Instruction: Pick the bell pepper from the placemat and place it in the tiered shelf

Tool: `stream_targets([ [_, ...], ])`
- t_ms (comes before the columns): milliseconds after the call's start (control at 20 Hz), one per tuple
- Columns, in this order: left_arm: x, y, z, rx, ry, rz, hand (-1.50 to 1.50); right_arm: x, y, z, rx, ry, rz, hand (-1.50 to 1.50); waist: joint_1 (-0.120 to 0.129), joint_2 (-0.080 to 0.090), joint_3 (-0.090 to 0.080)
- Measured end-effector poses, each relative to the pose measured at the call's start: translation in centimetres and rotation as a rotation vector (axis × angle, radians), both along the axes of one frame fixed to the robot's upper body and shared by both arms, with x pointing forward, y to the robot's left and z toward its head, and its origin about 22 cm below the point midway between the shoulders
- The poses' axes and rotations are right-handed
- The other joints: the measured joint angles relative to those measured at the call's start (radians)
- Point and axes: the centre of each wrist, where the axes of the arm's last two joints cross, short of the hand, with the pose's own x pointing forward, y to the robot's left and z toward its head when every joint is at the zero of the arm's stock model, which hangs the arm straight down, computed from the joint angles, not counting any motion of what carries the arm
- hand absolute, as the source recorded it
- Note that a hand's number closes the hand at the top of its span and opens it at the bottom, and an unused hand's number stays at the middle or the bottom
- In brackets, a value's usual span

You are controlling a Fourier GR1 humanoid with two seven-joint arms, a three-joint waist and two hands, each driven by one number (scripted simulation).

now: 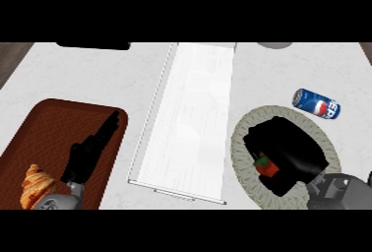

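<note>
One pepper (266, 165), red with a bit of green, shows at about 4 o'clock in the head view, over the round, pale woven placemat (291, 112). Only a small part of it is visible. The right hand (291, 152) covers the rest, with its black fingers curled round the pepper from the 3 o'clock side, so this hand is clamped on it. Whether the pepper rests on the placemat or is raised off it cannot be told. The right forearm (338, 189) enters from 5 o'clock.

At 1 o'clock from the pepper, just off the placemat's rim, a blue can (317, 104) lies on its side on the white tabletop (87, 74).

At 9 o'clock from the pepper, just beside the placemat, is the long white shelf (193, 98). It runs from 12 to 6 o'clock down the middle of the view.

Across the shelf, at 9 o'clock, a brown tray (58, 123) lies on the tabletop. The left hand (91, 152) shows above it with its fingers straight and close together, pointing toward 1 o'clock and holding nothing. A croissant (36, 188) sits at the tray's 7 o'clock end, just beside the left wrist.

At the far edge there are two more things: a dark shape (93, 46) at 11 o'clock and a grey round one (274, 45) at 1 o'clock. Both are too cut off to name.
</note>
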Motion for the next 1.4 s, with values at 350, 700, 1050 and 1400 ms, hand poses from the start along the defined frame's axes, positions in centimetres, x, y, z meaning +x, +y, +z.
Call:
stream_targets([
  [350,-0.2,0.4,0.0,0.005,0.004,0.010,0.00,5.2,-5.3,7.7,0.280,-0.078,0.285,1.50,-0.015,-0.003,-0.001],
  [700,-0.5,0.1,-0.1,0.015,0.012,0.020,0.00,11.2,-8.2,14.4,0.533,-0.045,0.377,1.50,-0.024,-0.011,-0.004],
  [1050,-0.4,0.2,-0.3,0.019,0.020,0.036,0.00,15.6,-2.9,18.7,0.589,-0.060,0.385,1.50,-0.037,-0.015,-0.004],
  [1400,-0.1,0.7,-0.1,0.012,0.020,0.040,0.00,17.8,4.8,19.9,0.592,-0.060,0.380,1.50,-0.040,-0.014,-0.005],
])
